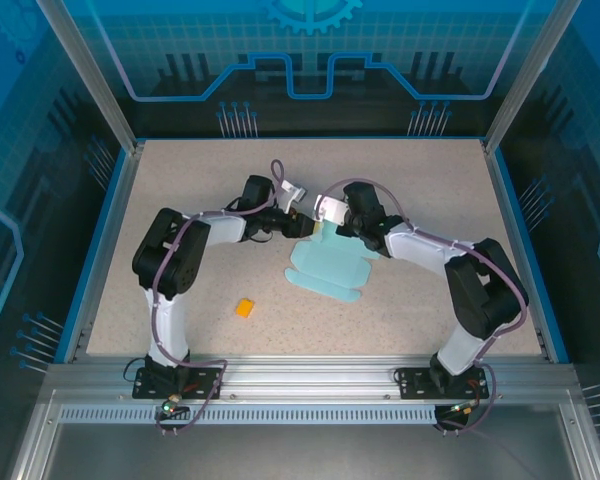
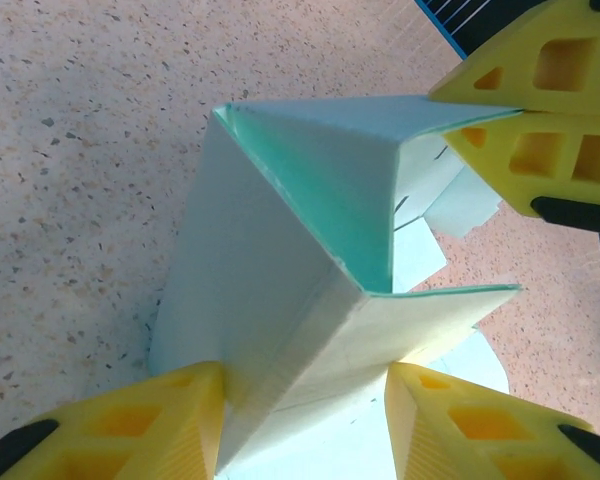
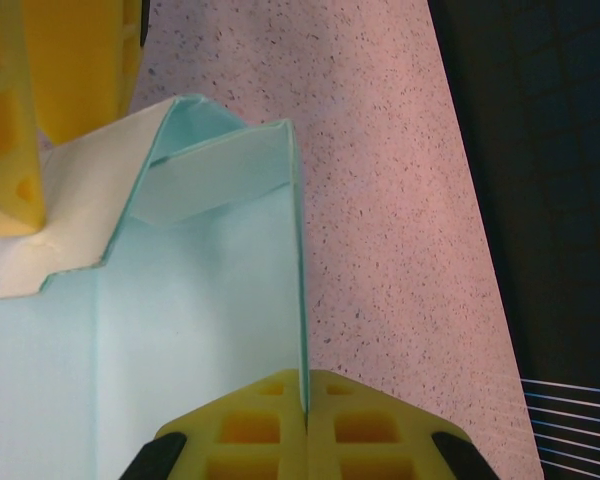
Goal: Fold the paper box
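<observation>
A tiny orange block (image 1: 244, 308) lies close to the near edge of the desk (image 1: 180, 200), on the left. The pale blue paper box (image 1: 325, 268) lies in the middle of the desk, its far end folded up. There the right gripper (image 3: 305, 385) pinches one thin wall. The left gripper (image 2: 305, 385) is spread around a raised fold.

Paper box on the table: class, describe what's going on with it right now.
Both arms meet at the far end of the paper box, a pale blue card partly folded up. The right gripper is shut on the edge of a raised wall. The left gripper straddles a folded-up corner; whether it grips is unclear. The near part lies flat.
</observation>
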